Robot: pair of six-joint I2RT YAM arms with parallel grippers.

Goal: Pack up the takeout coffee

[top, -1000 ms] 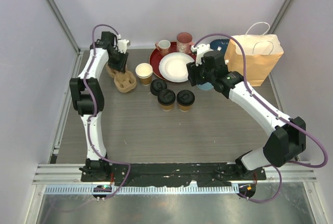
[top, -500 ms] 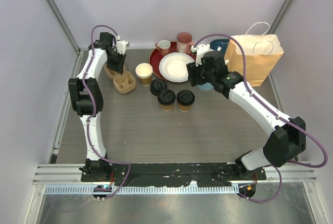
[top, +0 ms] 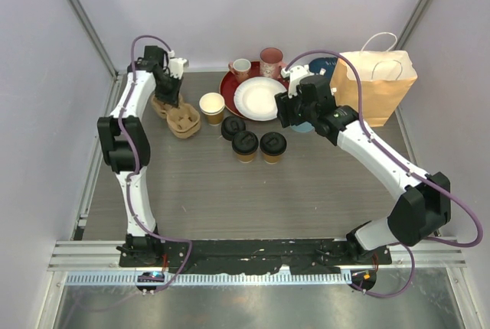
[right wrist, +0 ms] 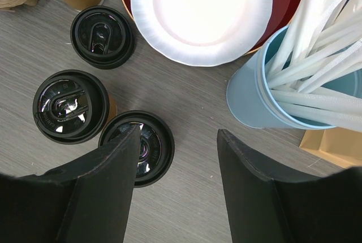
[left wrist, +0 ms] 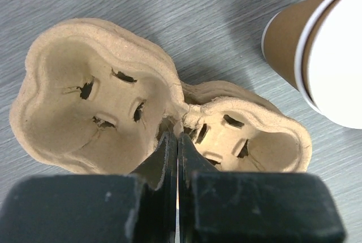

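Presently, grey wood-grain desk (top: 306, 191), lilac walls (top: 253, 8), left fingers (left wrist: 165, 161) clenched on carrier (left wrist: 96, 107) at ten o'clock, right fingers (right wrist: 107, 186) released.

I can read no text, label, brand or number in any of my three feeds. The round black plastic lids (right wrist: 70, 106), just left of the light-blue cup of white straws (right wrist: 254, 102), carry raised moulded shapes on top. They are too small and too glossy for me to make out any letters or figures on them.
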